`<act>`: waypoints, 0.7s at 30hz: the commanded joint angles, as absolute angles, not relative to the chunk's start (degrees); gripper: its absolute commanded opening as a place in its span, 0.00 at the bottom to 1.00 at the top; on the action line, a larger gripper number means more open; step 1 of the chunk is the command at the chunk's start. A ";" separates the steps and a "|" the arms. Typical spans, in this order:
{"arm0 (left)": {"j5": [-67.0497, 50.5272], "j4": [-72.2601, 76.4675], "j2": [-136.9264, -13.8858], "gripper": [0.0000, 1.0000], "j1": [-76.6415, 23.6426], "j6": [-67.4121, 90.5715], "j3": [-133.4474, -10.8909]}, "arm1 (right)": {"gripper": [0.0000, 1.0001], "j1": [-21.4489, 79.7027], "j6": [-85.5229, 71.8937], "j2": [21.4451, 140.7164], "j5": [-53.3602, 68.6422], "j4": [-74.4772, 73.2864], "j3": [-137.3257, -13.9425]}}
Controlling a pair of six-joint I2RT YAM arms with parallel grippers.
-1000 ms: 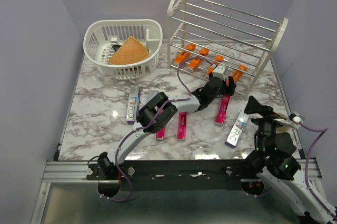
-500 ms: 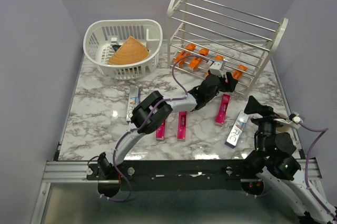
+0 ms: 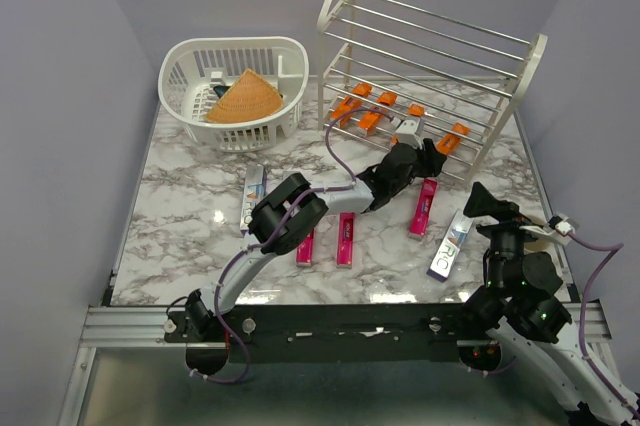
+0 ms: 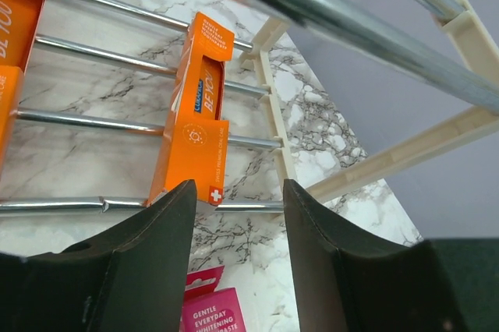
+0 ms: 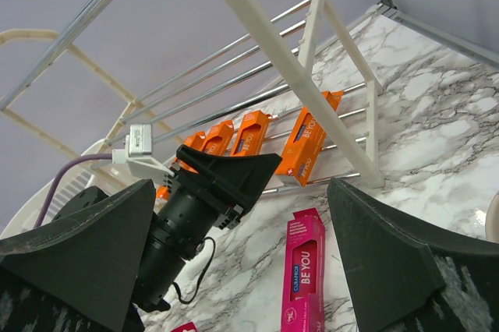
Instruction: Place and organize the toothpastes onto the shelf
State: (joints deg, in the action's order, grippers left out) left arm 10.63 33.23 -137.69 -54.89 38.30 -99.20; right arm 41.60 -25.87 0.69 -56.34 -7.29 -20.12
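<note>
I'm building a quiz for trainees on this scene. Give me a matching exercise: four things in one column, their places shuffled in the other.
Things:
1. woven cone
2. orange cartons
3. pink cartons
4. left tool

Places:
A. on the lowest rods of the shelf
B. in the white basket
C. at the front of the shelf's lowest tier, jaws apart
D. flat on the marble table

Pairs: 1-B; 2-A; 3-D; 4-C
</note>
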 commanded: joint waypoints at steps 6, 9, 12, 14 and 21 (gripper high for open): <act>11.43 30.59 -135.26 0.56 -55.72 40.34 -96.15 | 1.00 41.57 -25.84 -1.58 -57.39 -6.77 -19.25; 10.90 29.53 -136.14 0.56 -55.72 40.34 -97.29 | 1.00 41.57 -25.84 -1.41 -57.39 -6.68 -19.25; 10.11 29.53 -137.11 0.56 -55.72 40.17 -98.43 | 1.00 41.57 -25.84 -1.23 -57.39 -6.68 -19.16; 9.58 29.53 -137.98 0.56 -55.72 39.55 -99.92 | 1.00 41.57 -25.75 -1.23 -57.39 -6.59 -19.07; 8.17 26.98 -141.68 0.56 -55.72 39.02 -105.64 | 1.00 41.57 -25.93 -1.23 -57.48 -6.59 -19.07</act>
